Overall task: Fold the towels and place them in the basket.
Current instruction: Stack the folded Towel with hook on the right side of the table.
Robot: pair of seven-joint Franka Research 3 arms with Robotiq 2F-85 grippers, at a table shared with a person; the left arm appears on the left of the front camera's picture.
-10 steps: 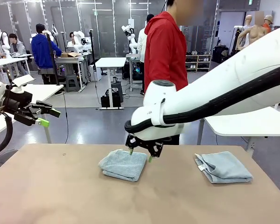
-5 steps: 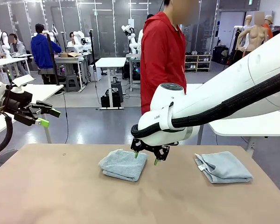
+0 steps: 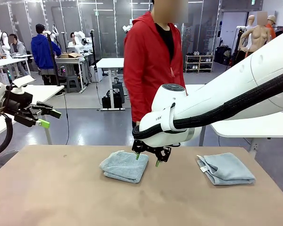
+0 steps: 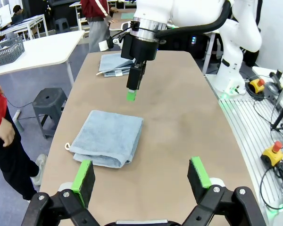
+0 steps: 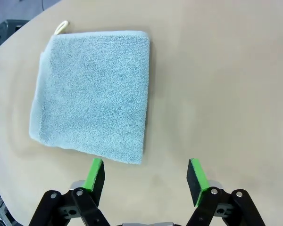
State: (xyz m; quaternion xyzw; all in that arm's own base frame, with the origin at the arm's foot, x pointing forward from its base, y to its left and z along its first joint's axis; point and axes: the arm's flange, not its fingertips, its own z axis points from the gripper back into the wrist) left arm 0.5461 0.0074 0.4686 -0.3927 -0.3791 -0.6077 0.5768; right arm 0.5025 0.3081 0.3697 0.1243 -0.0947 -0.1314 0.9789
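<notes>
One folded pale blue-grey towel lies mid-table, also seen in the left wrist view and the right wrist view. My right gripper hovers open just above its right edge, nothing between the fingers; from the wrist, the gripper looks down on bare table beside the towel's corner. A second folded towel with a white tag lies at the right. My left gripper hangs open off the table's left side, empty. The basket, dark wire mesh, stands on a white side table.
A person in a red jacket stands at the far edge of the table, behind the middle towel. A grey stool stands on the floor on that side. The brown tabletop is bare toward the front and left.
My right gripper slid slightly right, near the towel's right edge, then stayed still. The person turned and stepped left toward the table. The left arm has not moved.
</notes>
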